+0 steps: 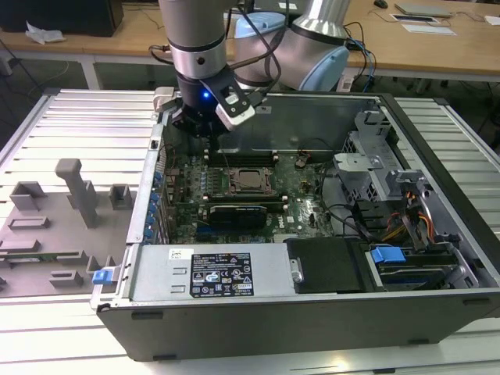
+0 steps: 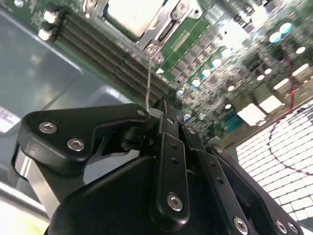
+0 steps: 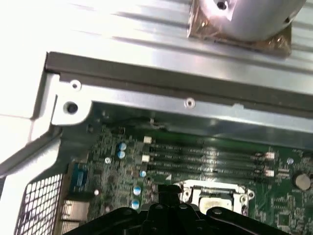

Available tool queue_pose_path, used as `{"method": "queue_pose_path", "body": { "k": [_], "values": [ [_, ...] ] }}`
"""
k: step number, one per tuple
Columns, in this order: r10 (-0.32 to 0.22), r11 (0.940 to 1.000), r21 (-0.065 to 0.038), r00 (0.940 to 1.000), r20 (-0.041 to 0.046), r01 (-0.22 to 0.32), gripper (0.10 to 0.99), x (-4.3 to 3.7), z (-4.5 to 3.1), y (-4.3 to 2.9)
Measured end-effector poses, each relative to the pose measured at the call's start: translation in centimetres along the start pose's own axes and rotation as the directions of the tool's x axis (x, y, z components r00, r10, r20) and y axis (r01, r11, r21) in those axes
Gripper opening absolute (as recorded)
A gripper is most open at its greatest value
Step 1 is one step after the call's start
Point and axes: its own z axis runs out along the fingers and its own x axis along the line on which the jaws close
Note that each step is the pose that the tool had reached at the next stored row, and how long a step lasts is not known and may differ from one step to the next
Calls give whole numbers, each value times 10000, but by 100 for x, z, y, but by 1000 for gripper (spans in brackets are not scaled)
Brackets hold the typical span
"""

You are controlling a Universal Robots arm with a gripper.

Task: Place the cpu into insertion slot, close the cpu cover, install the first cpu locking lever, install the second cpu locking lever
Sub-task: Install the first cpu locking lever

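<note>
Black tool (image 2: 168,106) closed, beside thin lever (image 2: 149,73)

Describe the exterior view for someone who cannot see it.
A robot arm's gripper hangs over a green motherboard inside an open computer case. A silvery cpu sits in the middle of the board; grey holders stand outside the case on the exterior view's left.

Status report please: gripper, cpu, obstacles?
Gripper low over memory slots. Cpu seated, cpu cover looks down. Thin lever wire rises at gripper tip.
</note>
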Motion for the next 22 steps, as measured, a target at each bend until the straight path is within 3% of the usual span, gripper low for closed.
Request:
{"method": "queue_pose_path", "body": {
  "k": [2, 4, 12, 14, 17, 22],
  "values": [
    [10, 9999, -123, 10000, 24, -9, 106, 1, 7, -1],
    [10, 9999, -122, 10000, 23, -9, 106, -11, 12, -4],
    [10, 9999, -122, 10000, 23, -10, 106, -266, 61, -43],
    [9, 9999, -121, 10000, 22, -9, 106, -376, 81, -59],
    [10, 9999, -122, 10000, 22, -9, 106, -480, 98, -74],
    [11, 9999, -122, 10000, 23, -11, 106, -505, 101, -77]
  ]
}}
